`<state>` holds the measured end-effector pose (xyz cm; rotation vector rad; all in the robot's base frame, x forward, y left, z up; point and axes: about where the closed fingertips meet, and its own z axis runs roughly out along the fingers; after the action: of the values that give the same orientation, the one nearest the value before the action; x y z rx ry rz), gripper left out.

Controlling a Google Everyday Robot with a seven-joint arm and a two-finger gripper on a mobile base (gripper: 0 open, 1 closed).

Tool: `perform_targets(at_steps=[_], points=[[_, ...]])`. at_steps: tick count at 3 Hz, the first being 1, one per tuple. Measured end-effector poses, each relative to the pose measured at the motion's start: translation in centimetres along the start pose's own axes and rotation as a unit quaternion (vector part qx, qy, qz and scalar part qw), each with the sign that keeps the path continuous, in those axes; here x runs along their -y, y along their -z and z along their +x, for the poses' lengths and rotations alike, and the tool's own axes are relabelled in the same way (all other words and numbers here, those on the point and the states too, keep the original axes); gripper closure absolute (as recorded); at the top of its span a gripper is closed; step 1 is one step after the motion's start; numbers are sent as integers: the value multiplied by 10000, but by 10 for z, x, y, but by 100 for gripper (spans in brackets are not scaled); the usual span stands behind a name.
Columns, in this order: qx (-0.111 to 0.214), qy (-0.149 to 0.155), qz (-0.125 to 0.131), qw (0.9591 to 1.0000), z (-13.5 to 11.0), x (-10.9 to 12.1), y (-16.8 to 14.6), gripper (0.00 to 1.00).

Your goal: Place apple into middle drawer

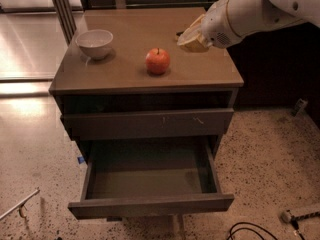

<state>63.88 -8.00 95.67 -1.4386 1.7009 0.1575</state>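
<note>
The red-orange apple [157, 61] stands upright on the cabinet top [130, 29], near its front edge. My gripper [192, 39] hangs well above the cabinet top to the right of the apple, a short gap away and not touching it. The white arm reaches in from the upper right. The middle drawer [150, 204] is pulled out below, and its dark tray is empty.
A white bowl [94, 42] sits at the left of the cabinet top. The drawer front with pale scratches [150, 123] above the open drawer is shut. A black cable [250, 230] and a small tool [300, 215] lie on the speckled floor at lower right.
</note>
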Motion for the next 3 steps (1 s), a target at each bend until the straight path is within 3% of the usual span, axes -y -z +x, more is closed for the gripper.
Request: perform_targets(at_steps=[1,2,3], points=[[89,-38,-99,9999,-5,7,-23,36],[71,-127,-196,9997,-2,12,-43,23],[-17,-214,-297,9993,5,17,-59,21]])
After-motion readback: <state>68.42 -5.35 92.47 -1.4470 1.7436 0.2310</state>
